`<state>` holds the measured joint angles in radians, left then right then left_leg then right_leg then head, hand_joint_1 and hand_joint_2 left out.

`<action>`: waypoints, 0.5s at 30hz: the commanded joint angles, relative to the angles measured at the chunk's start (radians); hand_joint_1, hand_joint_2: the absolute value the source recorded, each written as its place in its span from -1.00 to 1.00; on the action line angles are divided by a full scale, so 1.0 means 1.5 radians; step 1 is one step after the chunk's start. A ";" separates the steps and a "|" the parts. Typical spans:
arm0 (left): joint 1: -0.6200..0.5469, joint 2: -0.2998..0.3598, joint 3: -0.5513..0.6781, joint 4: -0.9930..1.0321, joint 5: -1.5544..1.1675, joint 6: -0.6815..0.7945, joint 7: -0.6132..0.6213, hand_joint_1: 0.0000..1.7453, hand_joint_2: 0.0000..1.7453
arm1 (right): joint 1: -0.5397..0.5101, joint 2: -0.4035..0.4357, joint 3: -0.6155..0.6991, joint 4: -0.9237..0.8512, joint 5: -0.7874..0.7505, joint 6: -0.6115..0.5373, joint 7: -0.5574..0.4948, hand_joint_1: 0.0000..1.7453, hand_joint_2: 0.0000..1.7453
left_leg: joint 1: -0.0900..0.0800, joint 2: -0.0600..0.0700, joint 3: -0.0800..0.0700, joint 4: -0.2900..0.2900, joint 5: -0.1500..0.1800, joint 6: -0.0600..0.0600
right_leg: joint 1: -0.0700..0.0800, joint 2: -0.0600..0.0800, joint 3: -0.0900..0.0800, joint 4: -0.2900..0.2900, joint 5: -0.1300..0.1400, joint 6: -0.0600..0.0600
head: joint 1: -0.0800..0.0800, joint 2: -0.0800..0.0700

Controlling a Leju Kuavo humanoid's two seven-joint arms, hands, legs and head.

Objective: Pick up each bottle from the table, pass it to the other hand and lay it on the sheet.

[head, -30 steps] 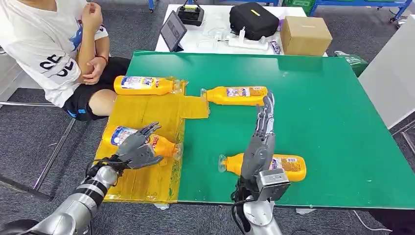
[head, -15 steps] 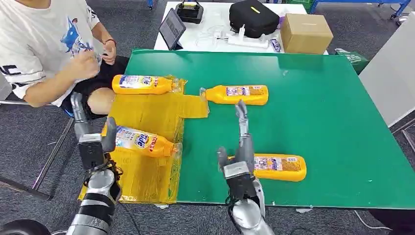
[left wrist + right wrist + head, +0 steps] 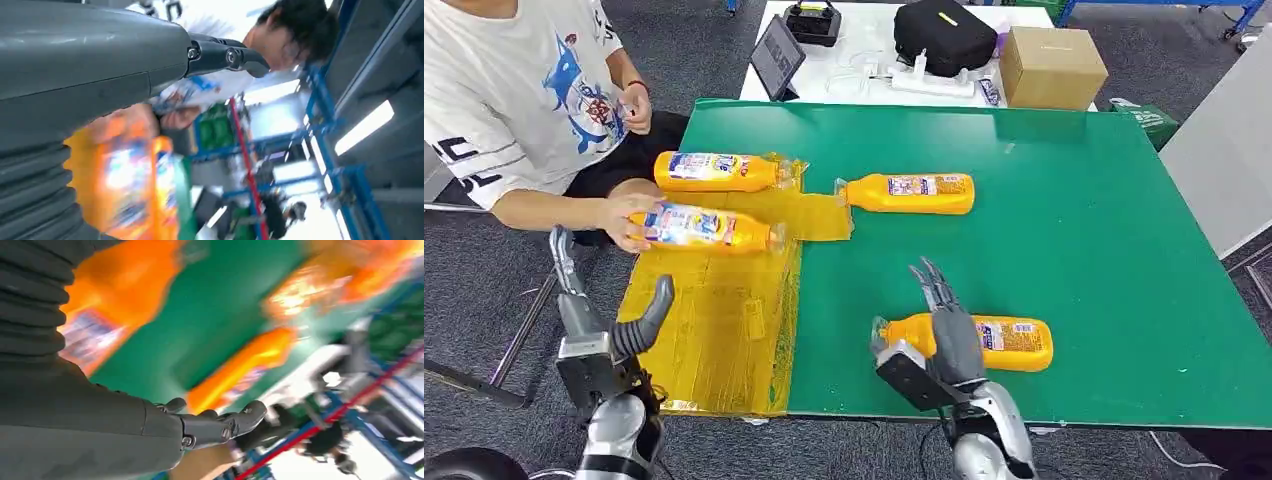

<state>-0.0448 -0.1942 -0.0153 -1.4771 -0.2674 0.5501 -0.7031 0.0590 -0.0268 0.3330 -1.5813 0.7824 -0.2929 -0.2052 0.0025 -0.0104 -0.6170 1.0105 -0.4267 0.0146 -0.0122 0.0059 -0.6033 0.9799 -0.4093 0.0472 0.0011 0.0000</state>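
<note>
Since a second ago, your left hand (image 3: 609, 335) has let go and lifted off the sheet (image 3: 714, 320); a person's hand (image 3: 629, 218) now shifts that bottle. In the head view, your right hand (image 3: 939, 340), fingers spread and empty, hovers over the nearest bottle (image 3: 1009, 343) on the counter (image 3: 1104, 250), right of the sheet: wrap its yellow labelled body squarely. Both wrist views are blurred.

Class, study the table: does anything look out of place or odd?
Yes. A person's hand grips an orange plastic bottle on the yellow sheet, handling the task's own things, while the left hand holds nothing.
</note>
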 commanded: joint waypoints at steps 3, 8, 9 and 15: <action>0.069 -0.038 0.000 -0.006 -0.046 -0.062 0.019 -1.00 1.00 | 0.094 -0.184 -0.105 -0.099 0.013 0.133 0.120 -1.00 1.00 | -0.001 -0.002 0.003 0.000 -0.003 0.001 | 0.000 -0.003 0.004 -0.001 -0.002 0.000 | -0.001 0.000; 0.040 -0.035 -0.007 0.038 -0.045 -0.076 0.026 -1.00 1.00 | 0.060 -0.215 -0.121 -0.053 0.004 0.167 0.128 -1.00 1.00 | -0.001 0.001 0.003 0.000 -0.002 0.001 | 0.000 -0.001 0.003 -0.001 -0.001 0.000 | 0.000 0.000; 0.037 -0.033 -0.009 0.043 -0.045 -0.080 0.026 -1.00 1.00 | 0.051 -0.219 -0.121 -0.045 0.002 0.175 0.128 -1.00 1.00 | 0.000 0.001 0.004 0.000 -0.003 0.001 | 0.000 0.000 0.004 -0.001 -0.001 -0.001 | -0.001 0.000; 0.018 -0.030 -0.017 0.073 -0.041 -0.090 0.028 -1.00 1.00 | 0.002 -0.246 -0.120 0.020 0.008 0.204 0.130 -1.00 1.00 | 0.000 0.001 0.003 -0.001 -0.002 0.001 | 0.000 0.000 0.003 -0.002 0.000 0.000 | -0.001 0.000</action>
<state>0.0393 -0.2377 -0.0168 -1.4821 -0.3361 0.4254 -0.6676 0.1555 -0.3345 0.1728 -1.6904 0.7889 -0.0145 -0.0115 0.0016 -0.0089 -0.6160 1.0105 -0.4286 0.0162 -0.0129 0.0061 -0.6032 0.9794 -0.4088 0.0479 0.0004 0.0000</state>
